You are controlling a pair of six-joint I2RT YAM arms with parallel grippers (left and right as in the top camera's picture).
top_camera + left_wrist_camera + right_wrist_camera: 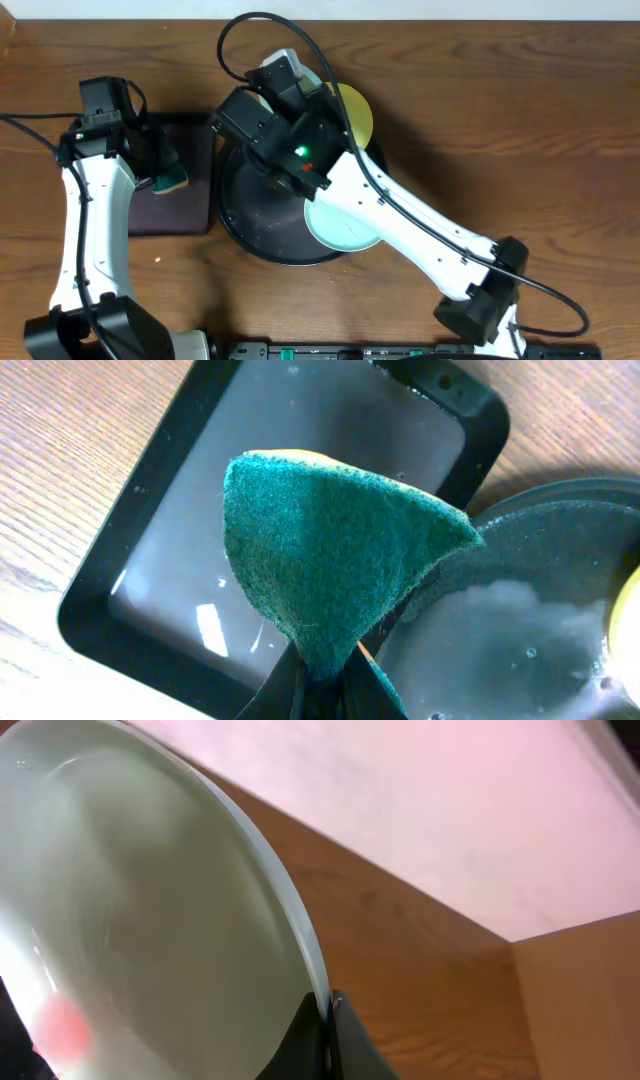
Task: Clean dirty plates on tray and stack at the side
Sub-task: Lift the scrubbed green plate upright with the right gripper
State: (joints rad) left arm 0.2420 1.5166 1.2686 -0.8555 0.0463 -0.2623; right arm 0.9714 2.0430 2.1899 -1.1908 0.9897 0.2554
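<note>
My right gripper (328, 1012) is shut on the rim of a pale mint plate (130, 920) and holds it tilted up on edge over the far side of the round black tray (255, 215). In the overhead view this plate is mostly hidden under my right arm. A second mint plate (340, 228) lies flat on the tray's right side. The pale yellow plate (357, 115) lies at the tray's far right edge. My left gripper (325, 695) is shut on a green sponge (330, 550), held above the small rectangular tray.
A small black rectangular tray (190, 210) with a wet floor lies left of the round tray, touching it. The round tray's floor (520, 620) is wet. A black cable (235, 35) loops over the table behind the right arm. The brown wooden table surrounds both trays.
</note>
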